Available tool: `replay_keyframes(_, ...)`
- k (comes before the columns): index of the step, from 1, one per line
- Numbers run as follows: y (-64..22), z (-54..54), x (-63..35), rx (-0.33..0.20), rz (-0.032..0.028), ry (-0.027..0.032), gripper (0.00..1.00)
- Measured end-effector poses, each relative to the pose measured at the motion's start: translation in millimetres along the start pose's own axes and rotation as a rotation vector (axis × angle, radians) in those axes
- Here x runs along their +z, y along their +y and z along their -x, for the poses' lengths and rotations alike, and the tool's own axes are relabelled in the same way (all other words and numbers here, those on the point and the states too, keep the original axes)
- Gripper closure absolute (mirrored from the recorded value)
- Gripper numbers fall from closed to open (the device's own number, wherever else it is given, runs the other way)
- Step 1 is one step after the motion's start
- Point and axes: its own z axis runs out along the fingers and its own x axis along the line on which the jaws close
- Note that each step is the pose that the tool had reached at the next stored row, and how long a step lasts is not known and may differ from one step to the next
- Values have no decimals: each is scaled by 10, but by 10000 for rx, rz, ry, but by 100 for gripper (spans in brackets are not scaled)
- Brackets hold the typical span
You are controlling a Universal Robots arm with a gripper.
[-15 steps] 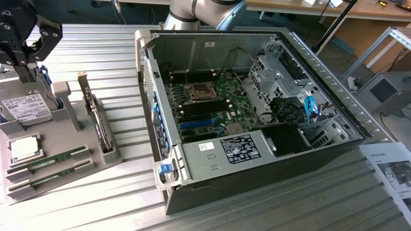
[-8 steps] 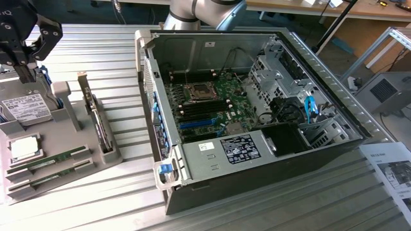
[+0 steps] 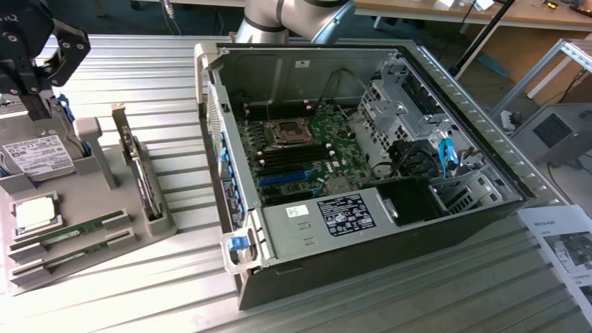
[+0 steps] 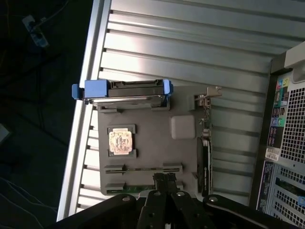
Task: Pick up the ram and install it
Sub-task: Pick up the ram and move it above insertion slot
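Two green ram sticks (image 3: 69,231) (image 3: 76,254) lie side by side in slots at the near end of a grey holder tray (image 3: 102,239). The wrist view looks down on them as thin strips (image 4: 143,169) (image 4: 136,190), the second partly hidden behind my fingers. My gripper (image 3: 39,111) (image 4: 165,177) hangs above the tray, well above the sticks. Its fingers are pressed together with nothing between them. The open computer case (image 3: 231,229) lies to the exterior view's right, its black memory slots (image 3: 296,156) bare on the motherboard.
The tray also holds a silvery CPU (image 3: 35,211) (image 4: 120,141), a hard drive with blue rails (image 3: 37,156) (image 4: 126,90) and an upright expansion card (image 3: 143,177) (image 4: 204,157). A printed sheet (image 3: 564,243) lies beside the case. Everything rests on a ribbed metal table (image 3: 166,76).
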Motion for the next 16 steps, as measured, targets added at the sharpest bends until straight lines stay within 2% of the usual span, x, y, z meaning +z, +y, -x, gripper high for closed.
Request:
replay_keyframes(6, 0, 0, 0, -471, -13, 17, 89)
replay_keyframes(16, 0, 0, 0, -1687, -46, 60, 89)
